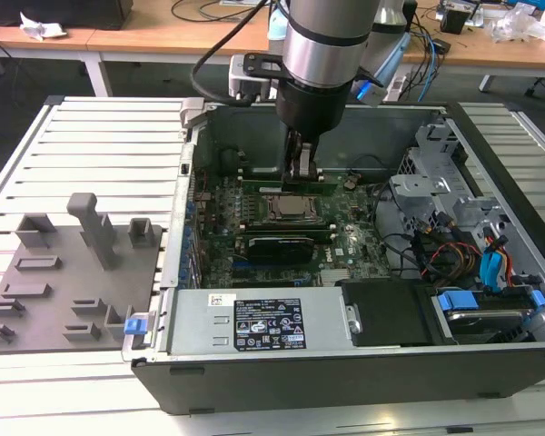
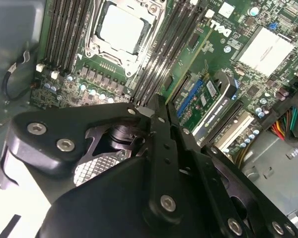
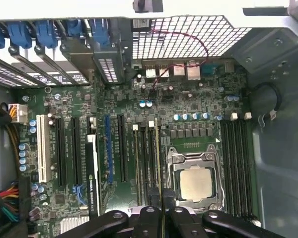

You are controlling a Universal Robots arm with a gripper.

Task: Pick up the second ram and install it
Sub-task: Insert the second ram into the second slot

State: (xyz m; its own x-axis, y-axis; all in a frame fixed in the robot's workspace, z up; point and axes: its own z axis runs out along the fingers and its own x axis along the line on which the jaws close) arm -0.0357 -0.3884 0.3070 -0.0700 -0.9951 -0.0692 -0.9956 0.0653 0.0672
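The arm reaches down into the open computer case (image 1: 490, 363), and its pincer (image 1: 302, 168) is low over the motherboard (image 1: 354, 245), above the slots on the near side of the processor socket (image 1: 286, 207) in the exterior view. The pincer's fingers are drawn close together on the ram (image 1: 286, 183), a thin green strip standing on edge between them and lying along the slots beside the socket. In the first wrist view the ram (image 3: 162, 158) shows edge-on as a thin line running out from between the black fingers (image 3: 148, 218), right beside the socket (image 3: 194, 181); whether it is fully seated in its slot cannot be told. In the second wrist view the black pincer (image 2: 159, 106) has its tips closed, down among the dark slots (image 2: 161, 64) next to the socket (image 2: 121, 29).

On the exterior view's left, a grey slotted tray (image 1: 64, 282) lies on the ribbed worktop (image 1: 100, 145), right beside the case. Inside the case, on the exterior view's right, sit bundled coloured cables (image 1: 472, 250) and a blue-tabbed drive bay (image 1: 481, 309).
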